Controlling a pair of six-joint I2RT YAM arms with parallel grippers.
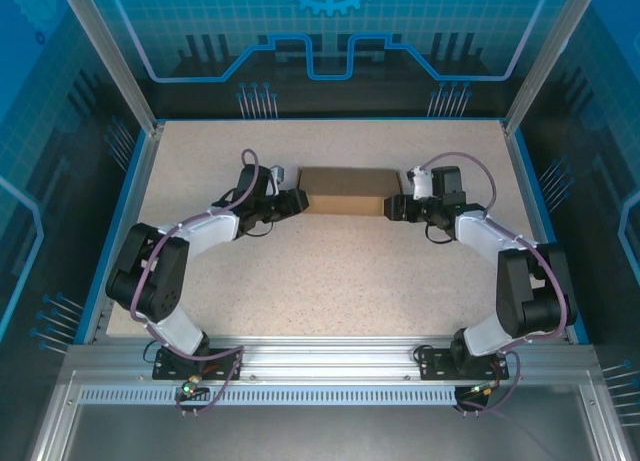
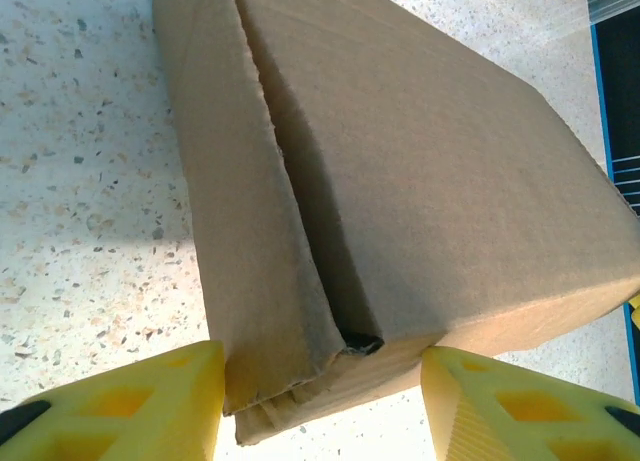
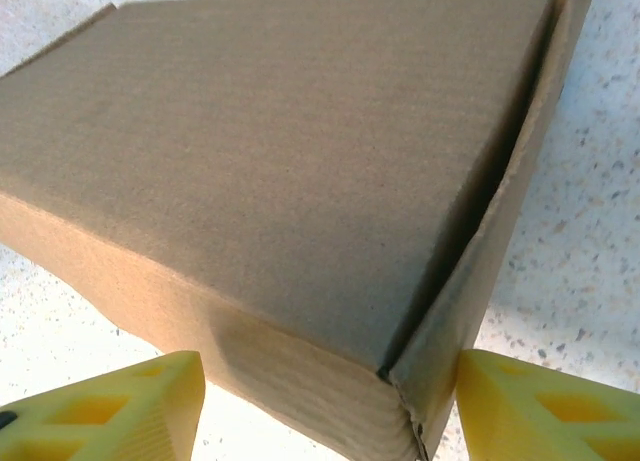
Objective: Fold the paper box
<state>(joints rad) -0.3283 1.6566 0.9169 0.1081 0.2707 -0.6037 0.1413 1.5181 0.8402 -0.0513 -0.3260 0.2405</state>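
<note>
**Box** (image 1: 345,191): closed, its front edge tipped up, at the far middle of the table (image 1: 330,281), spanning between both pincers.
**Left pincer** (image 1: 296,202), **right pincer** (image 1: 392,207): each standing part-open astride a box end; whether they are squeezing or merely flanking it, cannot tell.
**Hazard:** the flap (image 2: 230,231) is gaping along its seam and is likely to spring open if released untucked.
**Views:** the wrist views are showing that gap, while the top view is giving the box's placement.

On my overhead feed the left arm (image 1: 205,226), at eight o'clock, and the right arm (image 1: 490,231), at four, match: black joint housings, white link shells, and a purple cable (image 1: 137,299) looped along each. Black base plates (image 1: 190,363) show near six, with small connectors (image 1: 188,389) dangling beneath. The left hand (image 1: 297,203) and right hand (image 1: 392,207) are black. My wrist feeds show chunky yellow fingers (image 2: 130,401) with hollow cells.
</note>
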